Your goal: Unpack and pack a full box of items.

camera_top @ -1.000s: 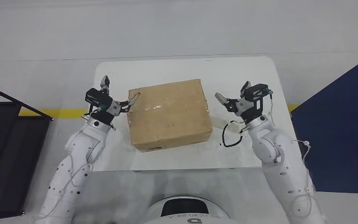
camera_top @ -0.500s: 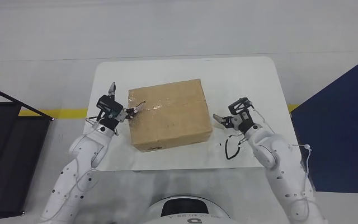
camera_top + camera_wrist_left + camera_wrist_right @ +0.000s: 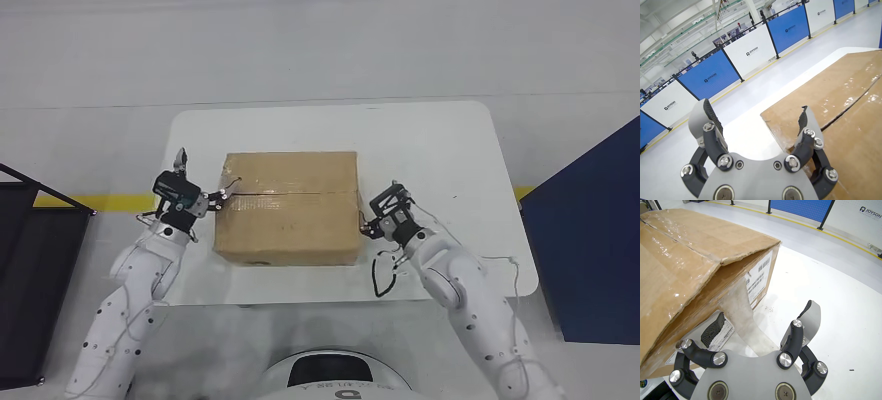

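Cardboard box [image 3: 288, 205] matt; tape [image 3: 666, 246] glossy; table [image 3: 430, 140] smooth, probably plastic.

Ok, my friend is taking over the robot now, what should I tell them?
Left end effector: open, at the cardboard box's left end, holding nothing.
Right end effector: open, beside the box's right end, holding nothing.
Box: on the white table, flaps closed, one flap corner lifted at the right end.
Done: nothing unpacked yet.
Left: open box, unpack, repack.
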Robot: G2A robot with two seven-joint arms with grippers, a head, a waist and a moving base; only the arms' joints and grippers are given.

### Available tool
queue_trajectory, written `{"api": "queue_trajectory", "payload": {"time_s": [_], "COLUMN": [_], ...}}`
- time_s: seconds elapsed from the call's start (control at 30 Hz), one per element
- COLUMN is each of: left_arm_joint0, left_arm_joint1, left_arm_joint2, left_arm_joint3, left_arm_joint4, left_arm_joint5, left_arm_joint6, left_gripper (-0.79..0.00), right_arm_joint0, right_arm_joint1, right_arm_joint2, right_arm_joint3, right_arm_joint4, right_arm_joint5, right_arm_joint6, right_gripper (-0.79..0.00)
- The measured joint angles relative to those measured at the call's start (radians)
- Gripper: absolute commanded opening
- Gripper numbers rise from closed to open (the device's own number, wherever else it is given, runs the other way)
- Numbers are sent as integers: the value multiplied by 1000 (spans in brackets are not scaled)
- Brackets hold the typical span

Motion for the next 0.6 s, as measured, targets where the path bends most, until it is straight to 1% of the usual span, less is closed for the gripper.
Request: {"api": "queue_trajectory", "payload": {"time_s": [0.13,0.23,0.43,0.6], "left_arm_joint0": [-2,-6,-45,-72], "left_arm_joint1": [2,2,-1,-6], "left_arm_joint2": [-29,-35,-1,18], "left_arm_joint3": [6,21,90,129], "left_arm_joint4": [-6,1,23,19], "left_arm_joint5": [7,-5,-28,-19], "left_arm_joint6": [4,-16,-74,-74], "left_gripper": [0,0,0,0], "right_arm_joint0": [2,3,23,53], "right_arm_joint1": [-6,-9,-20,-34], "right_arm_joint2": [-29,-38,-61,-71], "right_arm_joint3": [-1,1,29,64], "right_arm_joint4": [-21,-39,-44,-3], "right_arm_joint5": [45,86,164,241], "right_arm_joint6": [-14,-36,-69,-104], "right_gripper": [0,0,0,0]}}
